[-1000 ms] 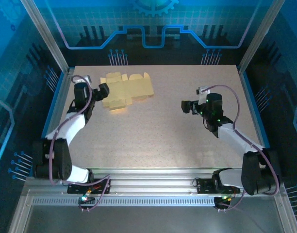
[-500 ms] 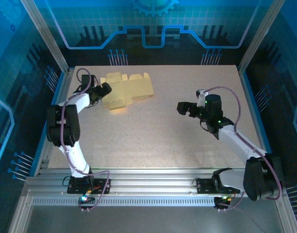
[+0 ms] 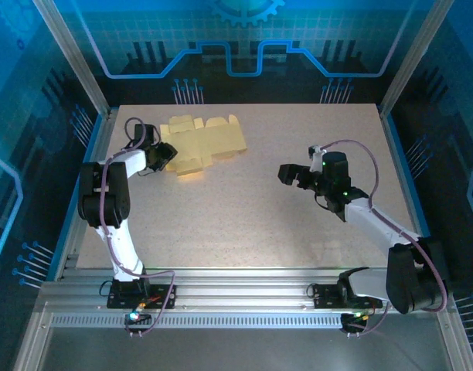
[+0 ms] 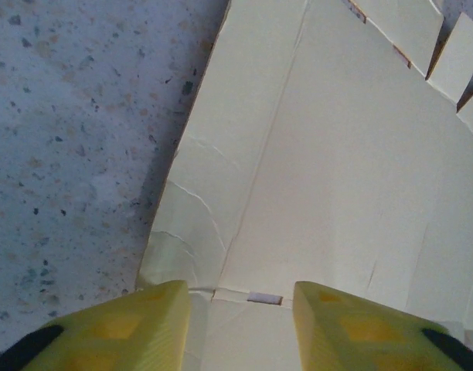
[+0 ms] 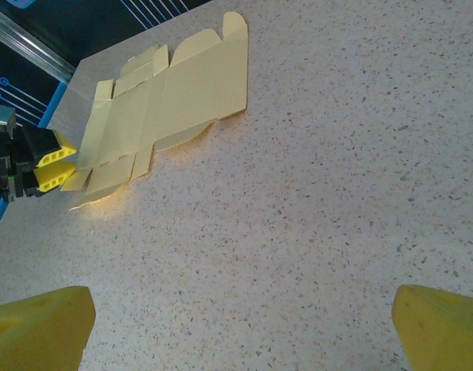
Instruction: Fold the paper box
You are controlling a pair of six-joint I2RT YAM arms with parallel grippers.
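Sheet: pale yellow-tan flat die-cut cardboard paper box point(image 3: 202, 143), unfolded, lying at the far-left of the speckled grey table point(image 3: 260, 224)

Left gripper point(image 4: 240, 297): yellow fingers point(image 4: 144, 325) part-way apart, straddling the sheet's left-end flap at a crease; no firm pinch evident

Right gripper point(image 3: 287, 173): jaws wide, nothing held, mid-table, well apart from the sheet

Step, as judged: taking hold of the end flap, no fold made yet

Next move calls for: a secure pinch on the flap, then lifting it about its crease, with the right gripper likely needed to pin the sheet

Matt creased paper box point(image 4: 337, 170), speckled matt table point(image 3: 244, 224)
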